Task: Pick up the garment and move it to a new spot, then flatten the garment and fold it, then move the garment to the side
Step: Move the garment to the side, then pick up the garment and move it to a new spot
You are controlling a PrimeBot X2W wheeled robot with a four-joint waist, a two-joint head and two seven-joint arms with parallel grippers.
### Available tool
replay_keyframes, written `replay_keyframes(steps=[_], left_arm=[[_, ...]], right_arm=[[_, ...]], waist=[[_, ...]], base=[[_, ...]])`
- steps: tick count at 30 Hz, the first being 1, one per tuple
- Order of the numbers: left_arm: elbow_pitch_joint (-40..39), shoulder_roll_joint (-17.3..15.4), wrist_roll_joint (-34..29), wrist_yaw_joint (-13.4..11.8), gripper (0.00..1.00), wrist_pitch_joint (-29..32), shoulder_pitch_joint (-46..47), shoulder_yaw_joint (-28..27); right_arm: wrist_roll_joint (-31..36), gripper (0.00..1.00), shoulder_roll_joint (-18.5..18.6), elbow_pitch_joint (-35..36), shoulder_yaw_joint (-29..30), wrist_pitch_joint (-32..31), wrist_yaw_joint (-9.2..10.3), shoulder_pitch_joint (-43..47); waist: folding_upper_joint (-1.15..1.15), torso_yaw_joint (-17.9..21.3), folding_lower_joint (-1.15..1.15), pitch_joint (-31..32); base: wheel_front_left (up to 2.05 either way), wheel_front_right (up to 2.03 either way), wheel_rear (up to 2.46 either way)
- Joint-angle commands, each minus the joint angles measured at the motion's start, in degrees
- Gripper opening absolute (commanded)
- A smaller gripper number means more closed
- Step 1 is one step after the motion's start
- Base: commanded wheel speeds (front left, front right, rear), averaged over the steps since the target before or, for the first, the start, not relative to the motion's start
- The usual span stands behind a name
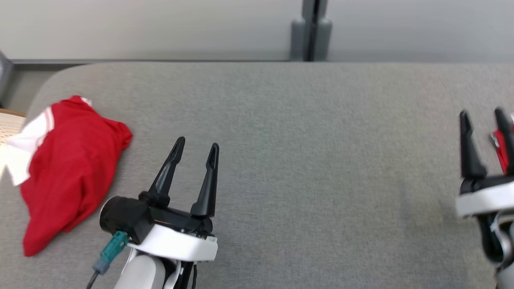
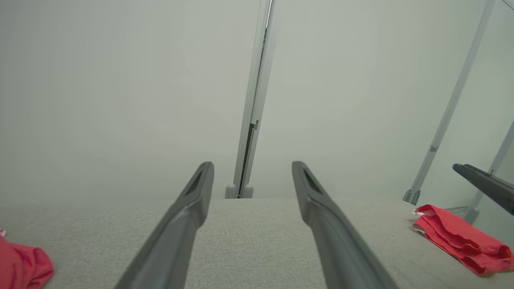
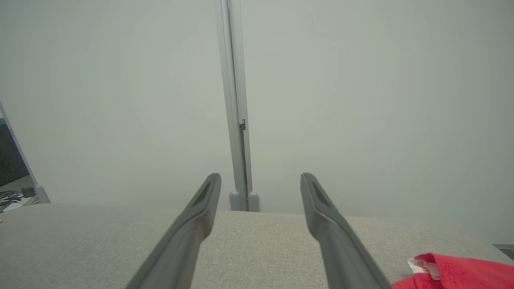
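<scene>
We've both jaws spread and empty: left gripper (image 1: 198, 142) lower left, right gripper (image 1: 482, 113) at the right edge, just beside a folded red cloth (image 2: 461, 241). The crumpled red garment (image 1: 72, 172) lies far left on the worktop (image 1: 301, 160); we'd pinch a raised fold and lift clear.

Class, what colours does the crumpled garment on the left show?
The garment is red with white trim; head view.
</scene>
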State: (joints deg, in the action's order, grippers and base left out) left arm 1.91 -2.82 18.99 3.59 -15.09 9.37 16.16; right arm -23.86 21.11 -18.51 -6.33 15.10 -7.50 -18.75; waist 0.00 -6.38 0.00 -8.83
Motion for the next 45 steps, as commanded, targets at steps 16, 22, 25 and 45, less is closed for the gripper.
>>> replay_keyframes(steps=[16, 22, 25, 45], left_arm=[[-0.45, -0.16, -2.37, -1.58, 1.0, -0.1, -9.23, -0.97], [-0.16, -0.16, -2.02, -1.47, 1.0, -0.1, -9.53, -1.74], [-0.33, -0.16, -1.79, -1.33, 1.0, -0.1, -8.98, -2.02], [-0.28, -0.17, -0.98, -1.68, 1.0, -0.1, -7.77, -2.3]], right_arm=[[9.49, 1.0, -12.85, 6.75, 4.23, 0.06, 0.01, 16.56], [10.67, 1.0, -14.02, 6.64, 4.36, 0.06, 0.01, 17.33], [11.02, 1.0, -14.39, 6.65, 4.55, 0.06, 0.01, 17.22], [9.75, 1.0, -14.95, 5.96, 0.6, 0.07, 0.01, 15.86]], waist=[[0.0, -3.66, 0.0, 8.49], [0.0, -3.28, 0.0, 8.58], [0.0, -3.21, 0.0, 8.33], [0.0, -12.71, 0.0, 7.68]], base=[[0.0, 0.0, 0.0], [0.0, 0.0, 0.0], [0.0, 0.0, 0.0], [0.0, 0.0, 0.0]])
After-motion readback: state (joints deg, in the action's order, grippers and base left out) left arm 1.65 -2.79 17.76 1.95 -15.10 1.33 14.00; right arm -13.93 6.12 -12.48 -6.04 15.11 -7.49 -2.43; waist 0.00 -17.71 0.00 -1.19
